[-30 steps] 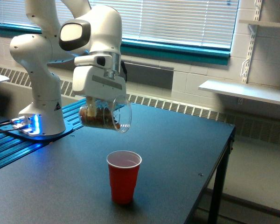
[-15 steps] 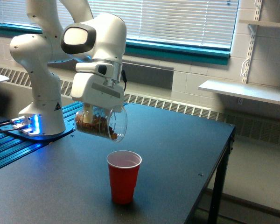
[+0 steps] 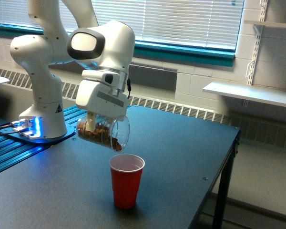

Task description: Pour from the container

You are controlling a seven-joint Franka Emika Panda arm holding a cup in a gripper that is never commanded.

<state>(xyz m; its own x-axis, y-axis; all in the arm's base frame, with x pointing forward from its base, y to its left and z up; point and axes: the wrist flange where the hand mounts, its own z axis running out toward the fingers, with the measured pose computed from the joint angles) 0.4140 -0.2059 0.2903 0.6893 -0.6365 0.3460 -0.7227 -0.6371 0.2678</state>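
The gripper (image 3: 98, 125), clenched on the one clear cup (image 3: 105, 134) (brown bits inside), has risen slightly and tilted further toward the one red cup (image 3: 126, 180).

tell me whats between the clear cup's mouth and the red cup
Nothing: in the exterior view only open air separates the tilted clear cup from the red cup below.

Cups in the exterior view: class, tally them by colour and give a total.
Clear cup, tilted in the hand, brown bits inside: 1
Red cup, upright on the table: 1
Total: 2 cups
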